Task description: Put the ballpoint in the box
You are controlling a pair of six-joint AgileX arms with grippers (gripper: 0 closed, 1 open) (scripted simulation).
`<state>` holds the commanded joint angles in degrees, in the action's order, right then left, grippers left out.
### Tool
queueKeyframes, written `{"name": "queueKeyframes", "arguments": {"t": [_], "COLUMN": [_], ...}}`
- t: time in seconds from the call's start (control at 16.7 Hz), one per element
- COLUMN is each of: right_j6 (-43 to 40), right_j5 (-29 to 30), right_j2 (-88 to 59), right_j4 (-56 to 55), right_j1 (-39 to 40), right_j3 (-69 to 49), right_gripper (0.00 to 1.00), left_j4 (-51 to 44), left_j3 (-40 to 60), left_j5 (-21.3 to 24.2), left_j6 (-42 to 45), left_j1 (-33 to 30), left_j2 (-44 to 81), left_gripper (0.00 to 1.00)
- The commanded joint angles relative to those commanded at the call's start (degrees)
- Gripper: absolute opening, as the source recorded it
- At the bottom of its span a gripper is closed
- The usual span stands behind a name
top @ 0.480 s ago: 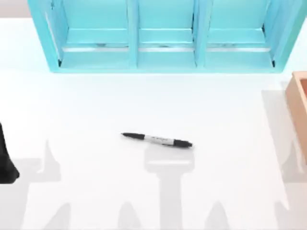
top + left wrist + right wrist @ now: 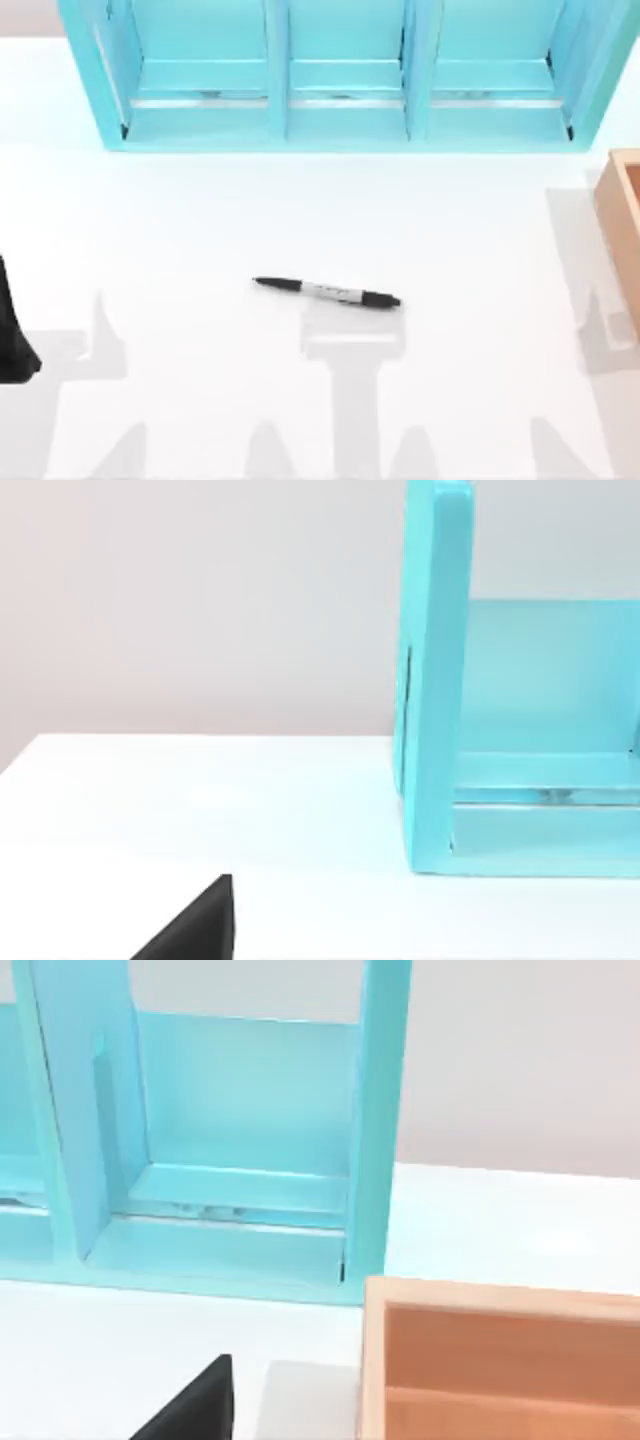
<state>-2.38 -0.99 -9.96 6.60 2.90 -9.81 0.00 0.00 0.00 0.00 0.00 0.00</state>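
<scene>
The ballpoint (image 2: 328,291) lies flat near the middle of the white table, pointed tip toward the left, black ends and a grey-white printed band. The box (image 2: 624,230), tan wood with thick walls, sits at the table's right edge, cut off by the frame; the right wrist view shows its open top and inner wall (image 2: 500,1360) close by. My left arm (image 2: 15,335) is a dark shape at the left edge, far from the ballpoint. A black corner of each gripper shows low in its wrist view: the left gripper (image 2: 195,928) and the right gripper (image 2: 195,1405).
A large turquoise shelf unit (image 2: 340,75) with three compartments spans the back of the table, also seen as a turquoise shelf (image 2: 500,730) and turquoise compartments (image 2: 230,1140). Open white tabletop (image 2: 200,210) surrounds the ballpoint. Arm shadows fall along the front.
The shadows at the right and front right of the table have shifted leftward and shrunk. The ballpoint, box and left arm have not moved.
</scene>
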Motion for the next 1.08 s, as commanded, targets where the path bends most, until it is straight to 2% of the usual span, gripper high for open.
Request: {"name": "queueKeyframes", "arguments": {"t": [0.42, 1.08], "right_j6": [-7.3, -23.8], "right_j5": [-1.5, -3.9], "right_j2": [-30.1, -94.5], "right_j4": [19.7, 61.3], "right_j1": [7.4, 22.2], "right_j3": [-30.6, -98.2], "right_gripper": [1.00, 1.00], "left_j4": [0.0, 0.0], "left_j3": [0.0, 0.0], "left_j5": [0.0, 0.0], "left_j6": [0.0, 0.0], "left_j1": [0.0, 0.0], "left_j2": [0.0, 0.0], "left_gripper": [1.00, 1.00]}}
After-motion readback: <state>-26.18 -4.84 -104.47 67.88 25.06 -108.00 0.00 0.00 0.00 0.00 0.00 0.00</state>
